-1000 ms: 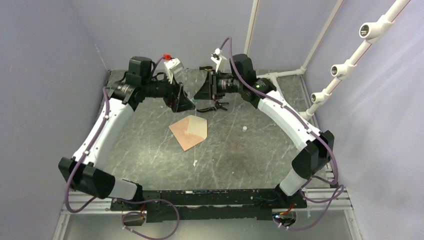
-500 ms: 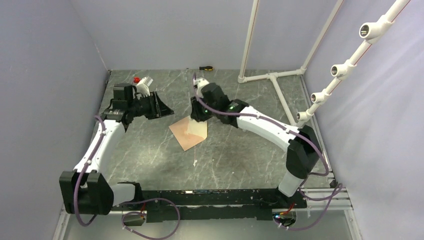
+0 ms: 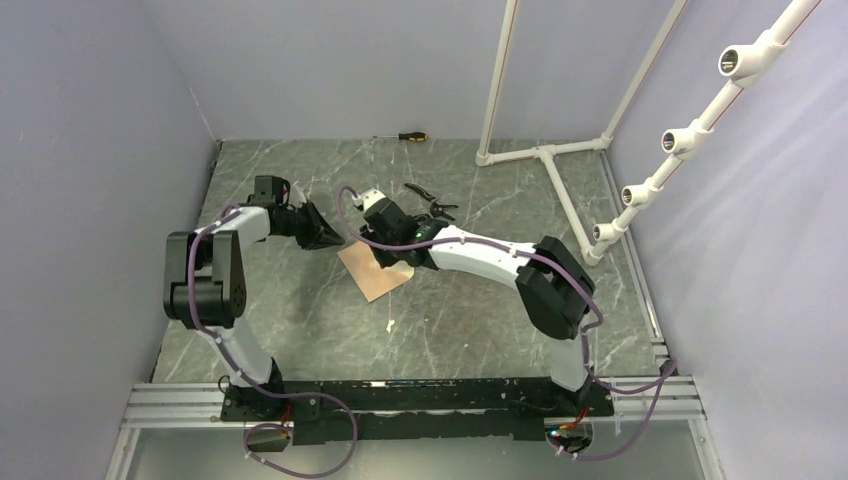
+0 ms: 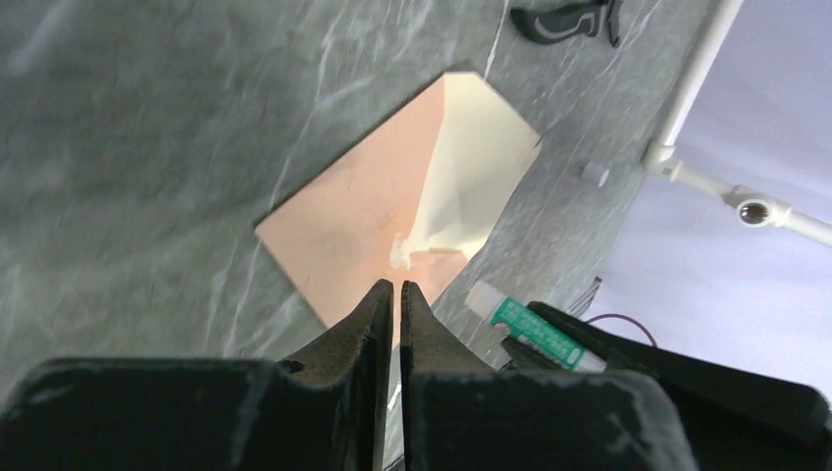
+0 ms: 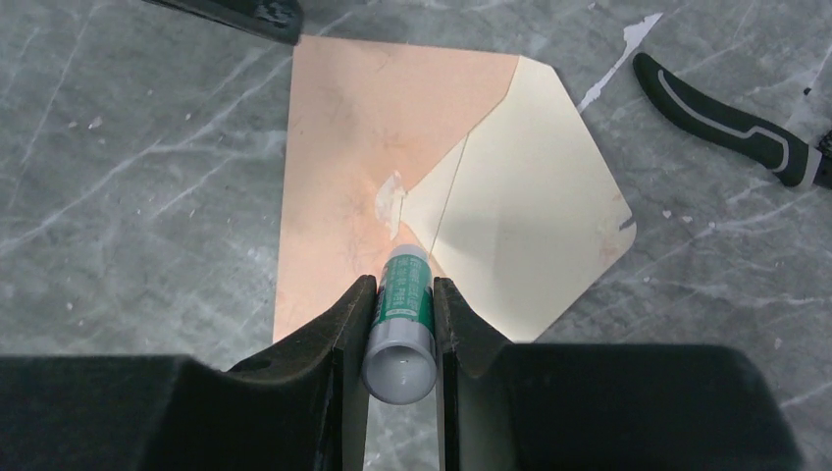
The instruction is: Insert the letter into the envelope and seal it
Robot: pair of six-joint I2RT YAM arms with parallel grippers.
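left gripper (image 4: 395, 287) dropped beside the envelope (image 3: 376, 278) edge, closed and empty; right gripper (image 5: 403, 285), lowered too, clamps a glue stick (image 5: 397, 334).

One envelope (image 3: 375, 278) at centre. One glue stick (image 5: 404, 294). One pair of pliers (image 3: 432, 208) at one o'clock from the envelope, one screwdriver (image 3: 408, 136) at twelve. Perhaps one white scrap (image 3: 389, 325) at six, too small to tell.

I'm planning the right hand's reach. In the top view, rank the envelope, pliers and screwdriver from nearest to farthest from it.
From the right hand, shut on the glue stick:
1. The envelope, directly beneath it, mid-table.
2. The pliers, a little farther back and to the right.
3. The screwdriver, at the far edge by the back wall.
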